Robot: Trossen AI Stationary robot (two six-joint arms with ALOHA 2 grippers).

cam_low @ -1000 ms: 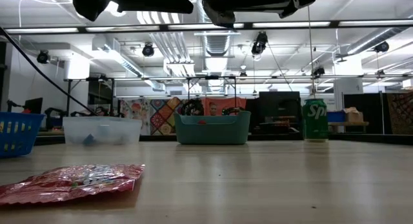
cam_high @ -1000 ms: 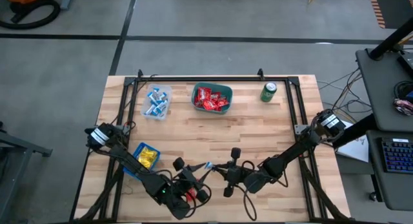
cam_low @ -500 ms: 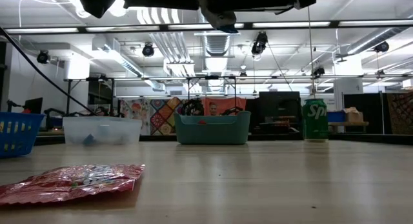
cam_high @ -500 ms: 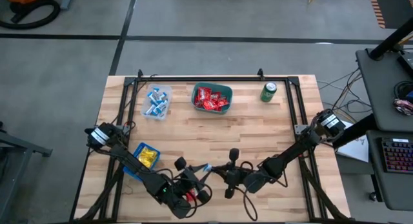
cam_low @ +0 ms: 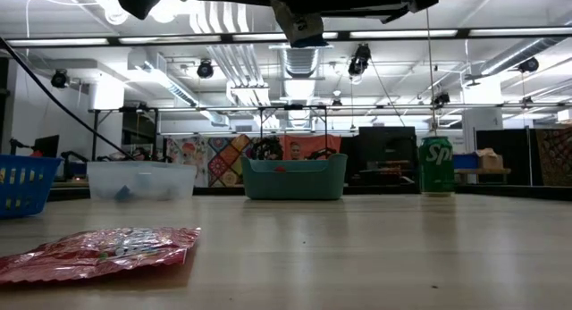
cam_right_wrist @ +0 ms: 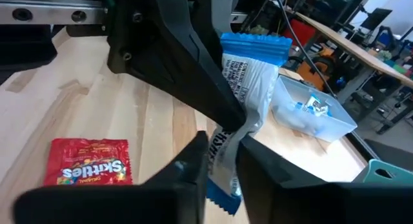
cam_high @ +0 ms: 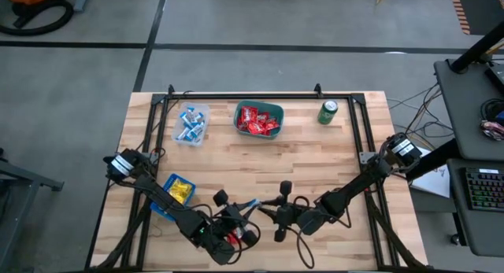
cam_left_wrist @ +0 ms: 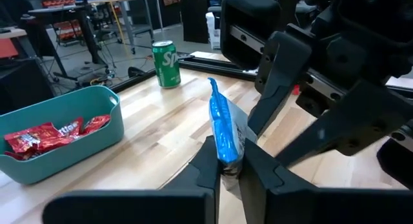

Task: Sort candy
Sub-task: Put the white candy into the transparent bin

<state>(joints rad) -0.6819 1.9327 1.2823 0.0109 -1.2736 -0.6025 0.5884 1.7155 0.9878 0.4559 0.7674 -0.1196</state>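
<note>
A blue-and-white candy (cam_high: 252,204) hangs high above the table's near middle, between my two grippers. My left gripper (cam_left_wrist: 226,173) comes at it from the table's left and is shut on it. My right gripper (cam_right_wrist: 222,169) comes from the right, its fingers close on either side of the wrapper's other end. A red packet (cam_right_wrist: 90,162) lies flat on the wood below them. At the back, a clear bin (cam_high: 191,123) holds blue-and-white sweets and a teal bin (cam_high: 258,119) holds red packets. A blue basket (cam_high: 177,192) at the left holds yellow ones. My left gripper pinches the wrapper between its two fingers at one end (cam_left_wrist: 226,161); the rest of the wrapper sticks out past the fingertips. The candy is clear of the table. My right gripper has the opposite end (cam_right_wrist: 219,161) between its two fingers, just above the blue crimped edge (cam_right_wrist: 219,197). That end fills the gap between them.
A green can (cam_high: 327,112) stands at the back right. The red packet (cam_low: 98,252) lies near the front edge, under the left arm. A black frame rail (cam_high: 244,95) runs along the far edge. Bare wood lies between the bins and the grippers.
The candy held between the two grippers has shifted a little: in the low view more of its white and blue wrapper now shows below the arms than a second ago. Both arms have stayed where they were.
</note>
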